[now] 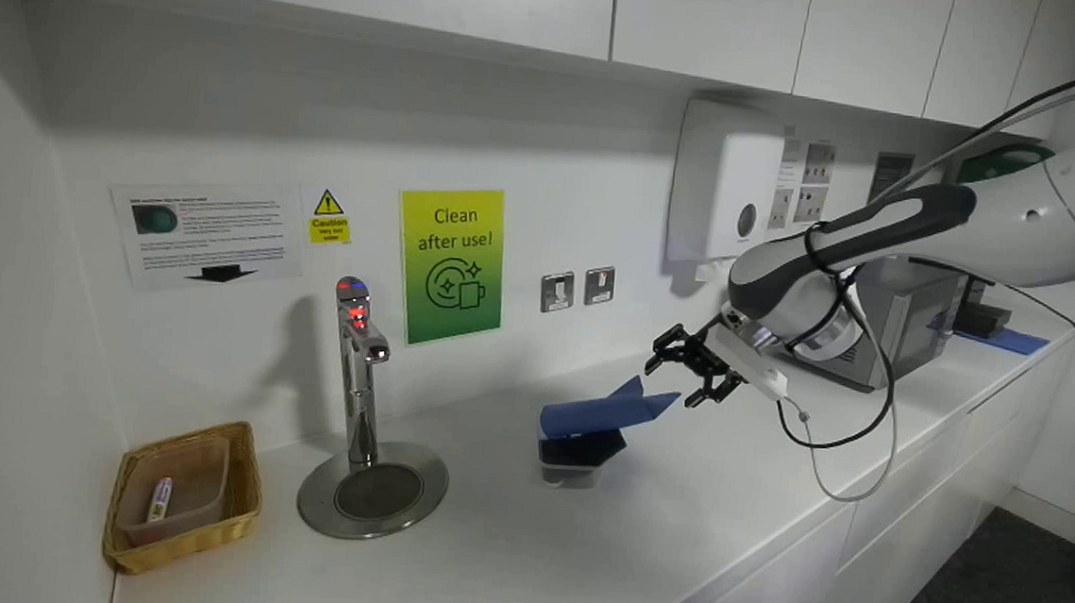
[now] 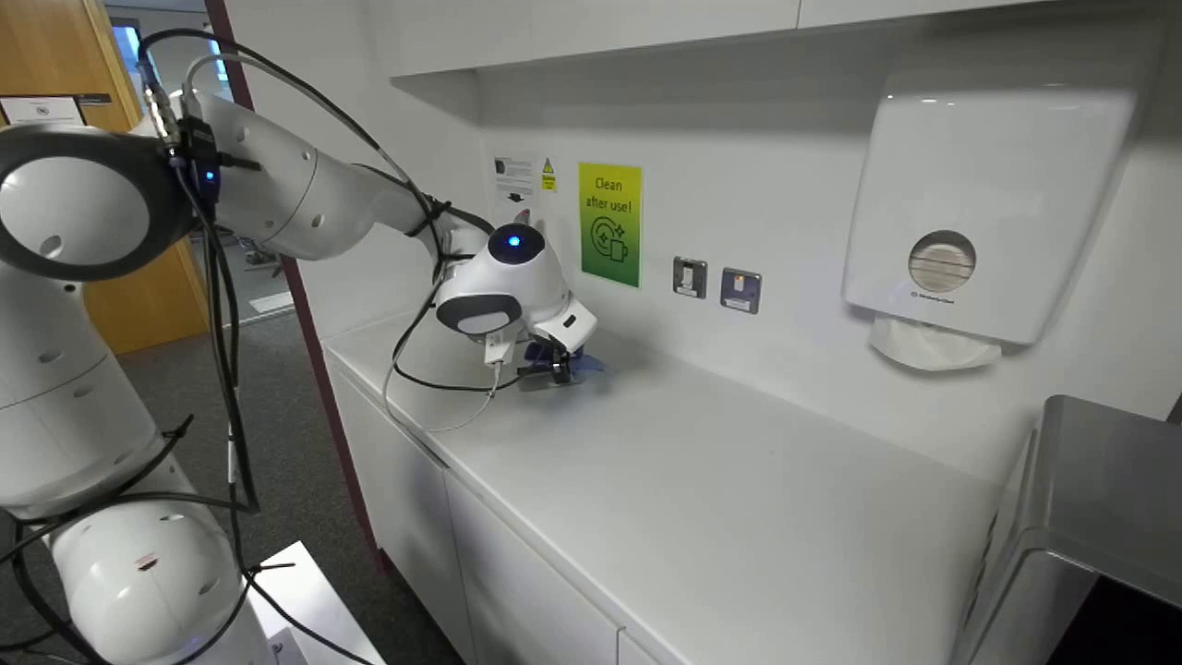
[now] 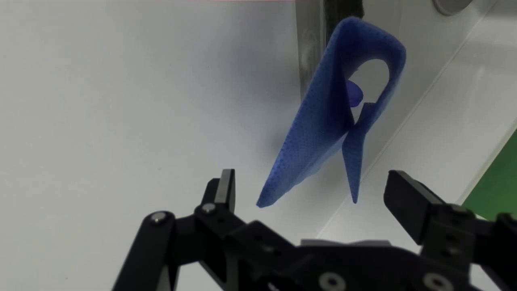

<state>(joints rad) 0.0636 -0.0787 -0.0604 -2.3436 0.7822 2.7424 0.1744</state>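
Observation:
My gripper (image 1: 670, 386) is open and empty above the white counter. It also shows in an exterior view (image 2: 559, 367), partly hidden by the wrist, and its spread fingers show in the wrist view (image 3: 311, 186). Nearest is a blue cloth (image 1: 601, 414), loosely folded or rolled, with two pointed ends towards the gripper. In the wrist view the cloth (image 3: 313, 133) lies ahead of the fingers, its ends reaching near the gap between the fingertips. The cloth rests on a clear plastic container (image 1: 572, 477) with a dark object (image 1: 584, 447) in it. The container's edge (image 3: 309, 48) shows in the wrist view.
A chrome tap (image 1: 360, 403) stands on a round metal base (image 1: 320, 499). A wicker basket (image 1: 244, 503) holds a plastic tub (image 1: 192, 504) with a small white tube (image 1: 160, 499). A microwave (image 2: 1099, 462) and a wall towel dispenser (image 2: 997, 175) are along the counter. Cables hang from the arm.

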